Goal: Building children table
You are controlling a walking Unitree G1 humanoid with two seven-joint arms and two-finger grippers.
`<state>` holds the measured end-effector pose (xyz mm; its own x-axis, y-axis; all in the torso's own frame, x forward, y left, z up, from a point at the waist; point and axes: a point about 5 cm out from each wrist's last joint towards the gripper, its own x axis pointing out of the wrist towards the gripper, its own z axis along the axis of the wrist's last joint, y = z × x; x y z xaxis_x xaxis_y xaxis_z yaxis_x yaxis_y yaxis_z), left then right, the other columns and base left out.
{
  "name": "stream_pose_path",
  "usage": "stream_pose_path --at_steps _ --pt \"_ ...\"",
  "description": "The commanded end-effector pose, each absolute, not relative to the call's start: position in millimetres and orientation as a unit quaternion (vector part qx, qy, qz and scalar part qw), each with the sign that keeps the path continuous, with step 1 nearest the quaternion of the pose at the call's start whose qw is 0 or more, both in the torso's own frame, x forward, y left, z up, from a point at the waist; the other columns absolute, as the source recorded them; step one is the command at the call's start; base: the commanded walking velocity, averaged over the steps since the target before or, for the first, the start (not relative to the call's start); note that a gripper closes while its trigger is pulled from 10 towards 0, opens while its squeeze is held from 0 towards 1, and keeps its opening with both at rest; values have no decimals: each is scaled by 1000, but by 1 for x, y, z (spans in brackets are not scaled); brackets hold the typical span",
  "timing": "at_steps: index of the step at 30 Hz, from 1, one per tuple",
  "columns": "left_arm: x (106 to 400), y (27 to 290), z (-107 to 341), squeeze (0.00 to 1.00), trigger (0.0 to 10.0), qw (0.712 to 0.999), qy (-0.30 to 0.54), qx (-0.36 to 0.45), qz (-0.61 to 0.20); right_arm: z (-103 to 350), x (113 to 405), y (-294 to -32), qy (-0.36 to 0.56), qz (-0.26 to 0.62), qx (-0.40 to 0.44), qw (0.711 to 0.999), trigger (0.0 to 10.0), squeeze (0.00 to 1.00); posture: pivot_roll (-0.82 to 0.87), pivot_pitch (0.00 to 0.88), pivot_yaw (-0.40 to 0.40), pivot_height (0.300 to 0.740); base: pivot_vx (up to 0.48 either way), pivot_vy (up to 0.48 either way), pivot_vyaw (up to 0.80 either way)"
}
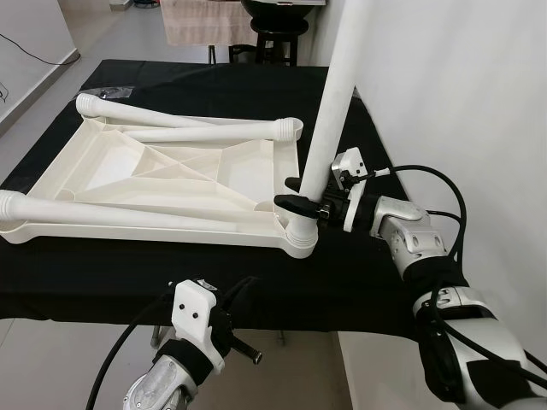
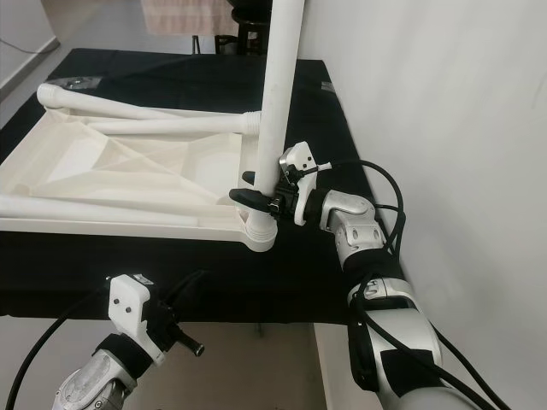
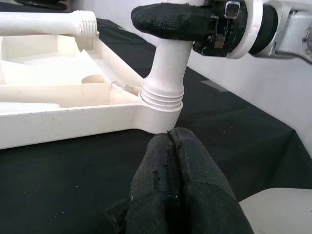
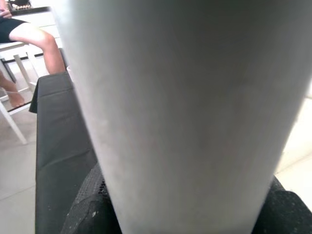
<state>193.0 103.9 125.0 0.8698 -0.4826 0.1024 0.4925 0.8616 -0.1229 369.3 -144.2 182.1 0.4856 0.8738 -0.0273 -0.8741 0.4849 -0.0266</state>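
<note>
- Head views, centre right: my right gripper [image 1: 301,198] is clamped on the upright leg [image 1: 335,94] standing in the tabletop [image 1: 128,171] corner socket; I judge screwing in is next
- Left wrist view: left gripper [image 3: 170,161] fingers pressed together, lower centre, near that socket [image 3: 161,105]
- Right wrist view: leg [image 4: 185,112] dominates the centre

Upright table leg [image 1: 329,111] cut off by top edge; upper end unseen. Near-left corner of upturned tabletop [image 1: 171,171] cut by left edge in right eye view. Seated person [image 4: 27,36] cropped to bare legs. Small packet [image 1: 109,91] at far cloth corner too small to identify.
</note>
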Motion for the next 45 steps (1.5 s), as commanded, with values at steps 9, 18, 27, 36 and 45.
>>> stream_pose_path --at_steps 9,18,27,36,45 --pt "189 106 119 0 10000 964 -24 -74 -254 131 341 -140 63 157 -5 986 0 0 89 82 -89 740 0 0 0" --pt "192 107 119 0 10000 964 -26 -74 -254 122 336 -118 70 165 -14 984 0 0 81 70 -81 740 0 0 0" --pt "195 107 121 0 10000 964 -30 -74 -252 133 333 -102 90 247 88 961 10000 1000 75 59 -67 740 0 0 0" --pt "195 106 123 0 10000 964 -32 -74 -253 175 350 -118 17 401 59 914 10000 0 83 63 -73 740 0 0 0" --pt "195 105 123 0 10000 964 -32 -74 -254 181 355 -131 22 550 48 833 10000 0 99 63 -76 740 0 0 0"
